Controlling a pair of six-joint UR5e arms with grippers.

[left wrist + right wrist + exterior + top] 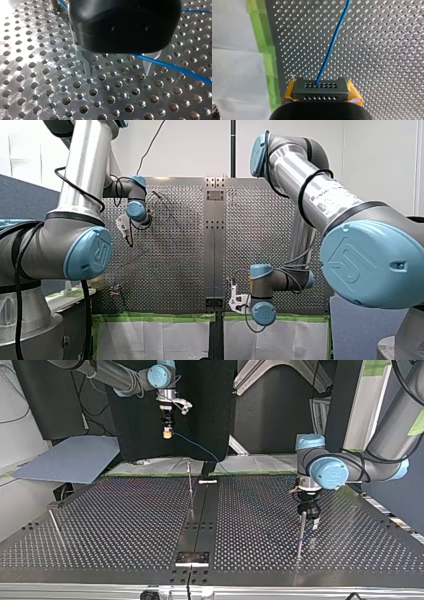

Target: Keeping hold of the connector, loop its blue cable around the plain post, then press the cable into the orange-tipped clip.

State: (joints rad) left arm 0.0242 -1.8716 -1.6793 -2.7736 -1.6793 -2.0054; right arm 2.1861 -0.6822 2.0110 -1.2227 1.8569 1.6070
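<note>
The dark grey, hole-studded rectangular connector (320, 88) sits clamped between the yellow pads of the right gripper (167, 433), held high above the far edge of the perforated metal tabletop (125, 520). Its thin blue cable (332, 42) runs straight out ahead of those jaws, and in the top view it slopes down toward the tabletop's middle. The left gripper (118, 72) hangs low over the tabletop, jaws spread wide on nothing. The cable slants past one of its metal fingers (150, 66), though I cannot tell whether it lies between them. That arm looks the nearer to the thin metal post (300, 535). The orange-tipped clip I cannot pick out.
</note>
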